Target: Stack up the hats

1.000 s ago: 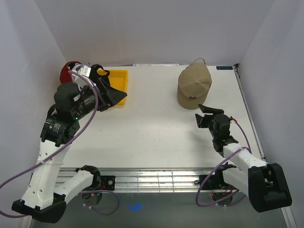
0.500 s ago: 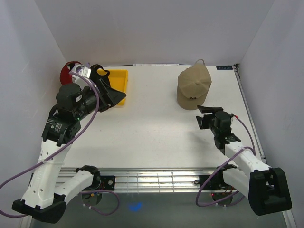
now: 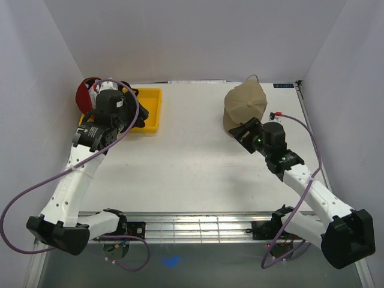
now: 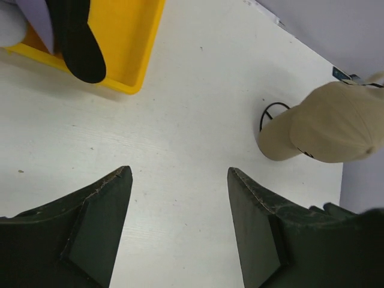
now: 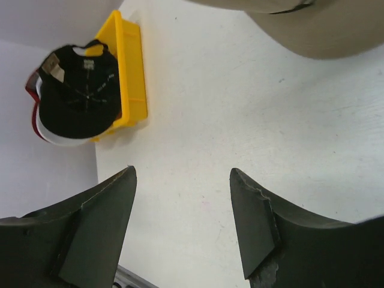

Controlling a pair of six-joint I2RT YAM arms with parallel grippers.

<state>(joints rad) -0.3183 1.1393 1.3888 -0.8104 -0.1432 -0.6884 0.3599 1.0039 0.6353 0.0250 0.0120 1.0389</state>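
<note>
While both arms hang over it, table (image 3: 192, 174): white, carrying one tray and the caps.
Yellow tray (image 3: 153, 102): far left corner of the table.
Stacked caps (image 5: 78, 102): piled at the tray's left end; black on top, white under it, dark red lowest.
Tan cap (image 3: 247, 103): alone at far right, crown up, well apart from the pile.
Left fingers (image 4: 96, 228): apart, holding nothing, above the table near the tray.
Right fingers (image 5: 99, 231): apart, holding nothing, just beside the tan cap's brim.
</note>
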